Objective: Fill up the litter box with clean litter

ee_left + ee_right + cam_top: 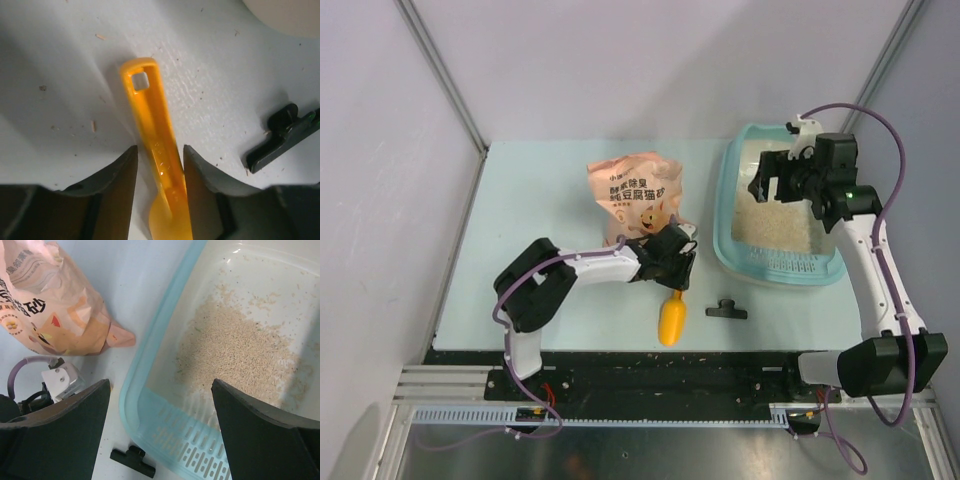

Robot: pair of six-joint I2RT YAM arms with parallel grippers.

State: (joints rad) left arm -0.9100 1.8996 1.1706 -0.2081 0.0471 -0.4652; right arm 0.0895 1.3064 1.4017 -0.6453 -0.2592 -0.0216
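Half-open left fingers (112,200) straddle the orange plastic scoop (157,140) at 6 o'clock; wide, empty right fingers (260,440) hover over the light-teal plastic litter box (150,410) at 2 o'clock.

Looks down on a pale tabletop (550,190) with a light-teal litter box (790,266) at the right, holding clean litter (772,220) across its floor. Shows the right tool (778,180) hanging above that litter, the left tool (675,262) low over the handle of an orange scoop (671,318), just in front of a pink-orange bag (638,195), and a small black part (727,310) beside the scoop.
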